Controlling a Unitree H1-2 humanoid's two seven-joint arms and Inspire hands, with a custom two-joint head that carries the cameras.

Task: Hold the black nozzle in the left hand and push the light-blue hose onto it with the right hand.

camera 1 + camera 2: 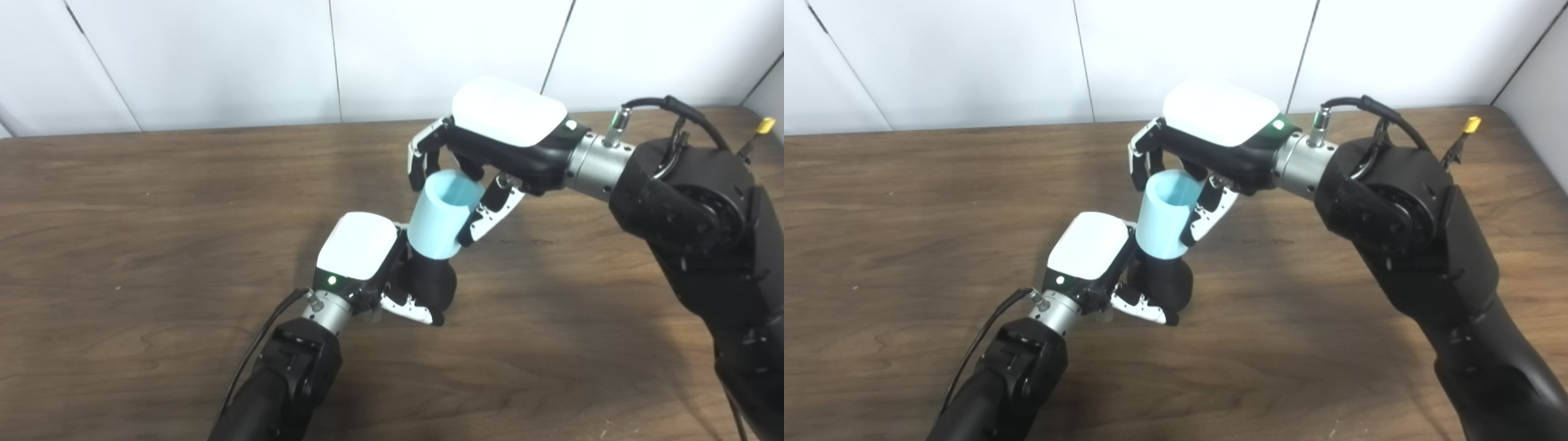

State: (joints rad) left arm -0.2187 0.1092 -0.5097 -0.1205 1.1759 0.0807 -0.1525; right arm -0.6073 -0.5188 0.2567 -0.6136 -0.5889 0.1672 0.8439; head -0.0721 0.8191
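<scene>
My left hand (pixel 367 260) is wrapped around the squat black plastic nozzle (pixel 436 283), holding it just above the brown wooden table (pixel 153 245) with its neck pointing up and tilted away from me to the right. My right hand (pixel 490 153) comes in from above and behind, fingers and thumb closed around the upper part of the short light-blue cylindrical hose (pixel 442 214). The hose's lower end already sits over the top of the nozzle, and its open mouth faces up toward my right palm. Its long axis runs in line with the nozzle's, leaning the same way. How deep it is seated I cannot tell, since the sleeve hides the joint. Any further push should run straight down that shared axis, toward my left hand, which must brace against it.
</scene>
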